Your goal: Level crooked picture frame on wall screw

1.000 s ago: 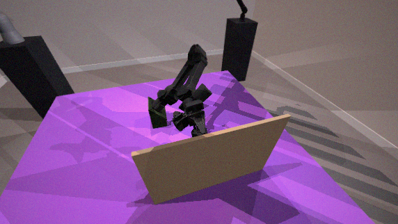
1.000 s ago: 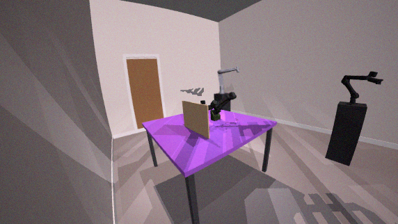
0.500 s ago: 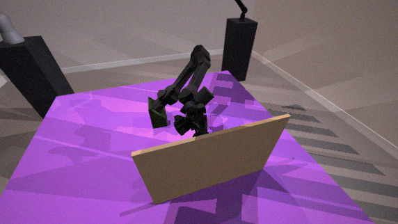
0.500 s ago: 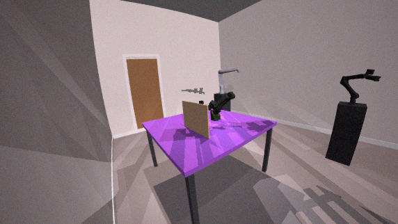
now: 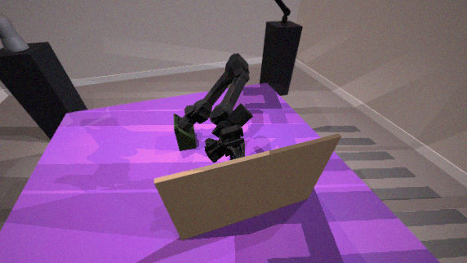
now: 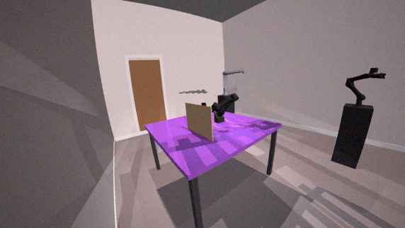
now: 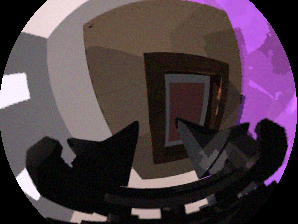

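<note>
The picture frame, dark brown with a grey inner border and a dull red centre, hangs on the front of the upright tan board. In the wrist view its long left edge is not parallel to the board's left edge, but the lens bends lines and I cannot tell the exact tilt. The screw and notched strip are hidden. My gripper is partly open with nothing between its fingers. Its right tip overlaps the frame's lower part in the wrist view; I cannot tell if it touches. The top and exterior views see only the board's back.
The board stands on the purple table. The arm's dark green base is on the table behind the board. Beyond the table, black pedestals carry other arms. A brown door is in the far wall.
</note>
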